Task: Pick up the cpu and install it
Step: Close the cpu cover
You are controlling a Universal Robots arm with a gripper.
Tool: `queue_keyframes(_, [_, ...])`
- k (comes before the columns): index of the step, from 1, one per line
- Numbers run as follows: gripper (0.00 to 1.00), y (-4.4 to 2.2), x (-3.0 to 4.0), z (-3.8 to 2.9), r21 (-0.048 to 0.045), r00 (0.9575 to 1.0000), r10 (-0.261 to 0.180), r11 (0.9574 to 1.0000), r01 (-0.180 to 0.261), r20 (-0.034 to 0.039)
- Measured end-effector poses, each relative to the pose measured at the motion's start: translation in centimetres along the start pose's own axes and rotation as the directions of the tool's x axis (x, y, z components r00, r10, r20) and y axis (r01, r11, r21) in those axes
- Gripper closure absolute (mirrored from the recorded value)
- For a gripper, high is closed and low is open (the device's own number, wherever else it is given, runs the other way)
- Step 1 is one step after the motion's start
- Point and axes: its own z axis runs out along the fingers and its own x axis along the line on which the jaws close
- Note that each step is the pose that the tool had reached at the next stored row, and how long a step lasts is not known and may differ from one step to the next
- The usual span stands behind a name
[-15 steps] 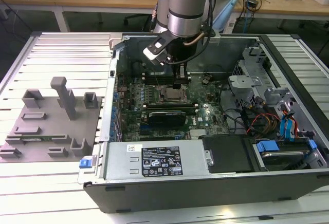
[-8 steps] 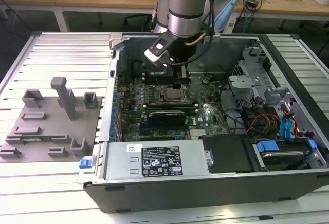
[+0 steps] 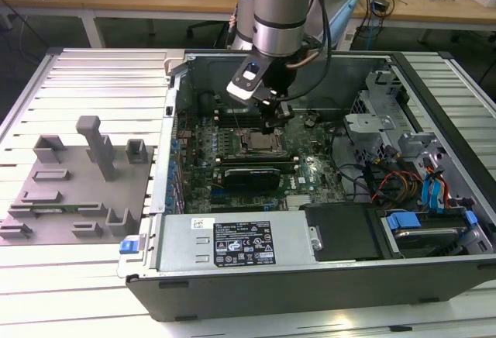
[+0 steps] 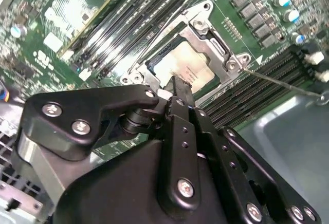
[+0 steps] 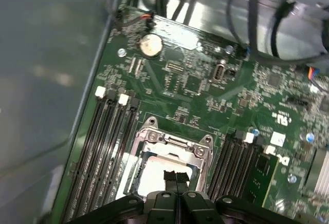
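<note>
- Grey fixture blocks [image 3: 77,191] sit on the table [image 3: 46,276], exterior view's left, well apart from the tool [image 3: 273,125].
- The cpu [image 4: 187,66] lies flat inside the socket frame [image 4: 205,29]; tool pinched narrow, holding nothing, tips over it.
- I'd press light and square so it seats level.
- Tip contact hidden by the tool's body; touching or hovering, I can't tell.

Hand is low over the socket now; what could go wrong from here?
1. The hand hovers just over the cpu lying in the socket frame; an off-centre push may tilt it.
2. Memory slots flank the frame closely; sideways drift might strike them.
</note>
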Motion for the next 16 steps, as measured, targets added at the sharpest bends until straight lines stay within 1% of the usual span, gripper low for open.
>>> queue_keyframes(1, [0.89,0.0,0.0,0.0,-0.0015,0.9996,-0.03,0.9995,0.03,0.0001])
queue_keyframes(2, [0.89,0.0,0.0,0.01,-0.0023,0.9989,-0.047,0.9989,0.047,0.0002])
queue_keyframes(3, [0.89,0.0,0.0,0.01,-0.0038,0.9972,-0.075,0.9972,0.075,0.0003])
queue_keyframes(4, [0.89,0.0,0.0,0.01,-0.0055,0.994,-0.11,0.9939,0.11,0.0005])
queue_keyframes(5, [0.89,0.0,0.0,0.01,-0.0067,0.9908,-0.136,0.9907,0.136,0.0008])
queue_keyframes(6, [0.89,0.0,0.0,0.02,-0.0076,0.9881,-0.154,0.988,0.154,0.0009])
queue_keyframes(8, [0.89,0.0,0.0,0.02,-0.0096,0.9814,-0.192,0.9813,0.192,0.0013])
queue_keyframes(9, [0.89,0.0,0.0,0.02,-0.0114,0.9732,-0.23,0.9732,0.23,0.0018])
queue_keyframes(10, [0.89,0.0,0.0,0.02,-0.0128,0.9665,-0.257,0.9664,0.257,0.0022])
queue_keyframes(11, [0.89,0.0,0.0,0.02,-0.0136,0.9616,-0.275,0.9615,0.275,0.0025])
queue_keyframes(12, [0.89,0.0,0.0,0.02,-0.0153,0.9507,-0.31,0.9506,0.31,0.0032])
queue_keyframes(14, [0.89,0.0,0.0,0.03,-0.017,0.9383,-0.346,0.9381,0.346,0.0038])
queue_keyframes(16, [0.89,0.0,0.0,0.03,-0.0189,0.9237,-0.383,0.9236,0.383,0.0046])
